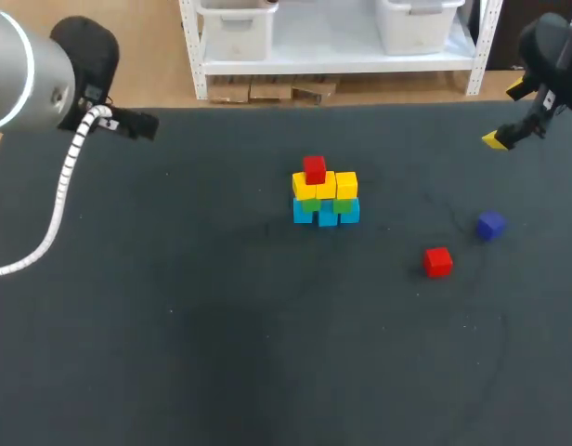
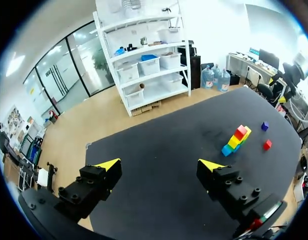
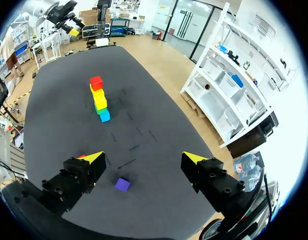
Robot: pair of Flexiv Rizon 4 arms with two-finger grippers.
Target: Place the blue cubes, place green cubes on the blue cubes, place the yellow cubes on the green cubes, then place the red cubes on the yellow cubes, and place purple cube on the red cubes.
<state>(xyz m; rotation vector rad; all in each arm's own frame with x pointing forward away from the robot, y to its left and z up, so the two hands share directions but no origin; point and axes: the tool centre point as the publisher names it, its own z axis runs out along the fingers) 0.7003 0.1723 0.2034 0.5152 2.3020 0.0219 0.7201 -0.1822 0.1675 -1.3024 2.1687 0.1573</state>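
Our dark worktop (image 1: 175, 325) carries everything. Both arms sit at its far corners, clear of the build. The left hand (image 2: 160, 165) and right hand (image 3: 144, 158) both gape wide, holding nothing. The stack (image 1: 325, 197) stands mid-worktop: blue base, green, yellow, then the top red cube (image 1: 314, 169) set off-centre, leaving room, we judge, for another. The loose red cube (image 1: 437, 261) lies well apart on the right side, with the purple cube (image 1: 490, 225) near it. Both are closer to our right hand, so that arm suits fetching them.

Silver arm (image 1: 21, 70), coiled white cable (image 1: 63, 186), black yellow-tipped tool (image 2: 160, 164).
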